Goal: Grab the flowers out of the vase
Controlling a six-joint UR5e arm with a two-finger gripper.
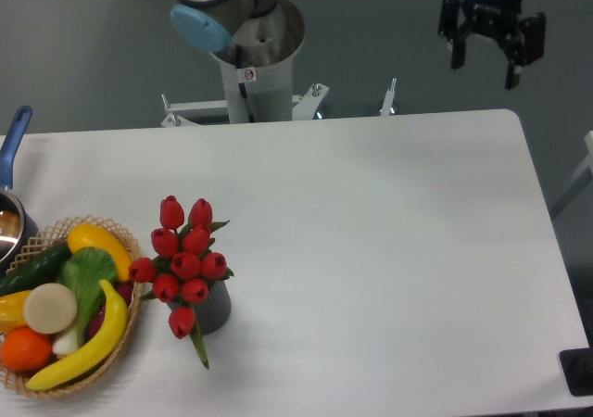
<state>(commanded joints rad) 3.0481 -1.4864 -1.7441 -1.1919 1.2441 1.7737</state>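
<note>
The gripper (485, 63) is hanging at about two o'clock in the view, beyond the far edge of the table (389, 250) and over the grey floor. Its two fingers (512, 69) are standing spread apart with nothing between them, and a small blue light is glowing at the top of its body. The arm's base column (252, 74) is rising at eleven o'clock, just behind the table's far edge, with a pale blue joint cap facing the camera.

The flowers (185, 259) are sitting at about eight o'clock on the tabletop, well apart from the gripper. The red buds are clustering above the vase (213, 308), which is showing only as a dark grey wall beneath them, most of its mouth being hidden by the bunch. One bud is drooping lower at the six o'clock side of the bunch, with a green leaf pointing down past it.

The wicker basket (120, 338) is resting just beside the flowers at their nine o'clock, holding a banana (93, 343), an orange, a cucumber and other produce. A pot with a blue handle (14, 139) is partly showing at the left edge of the view.
</note>
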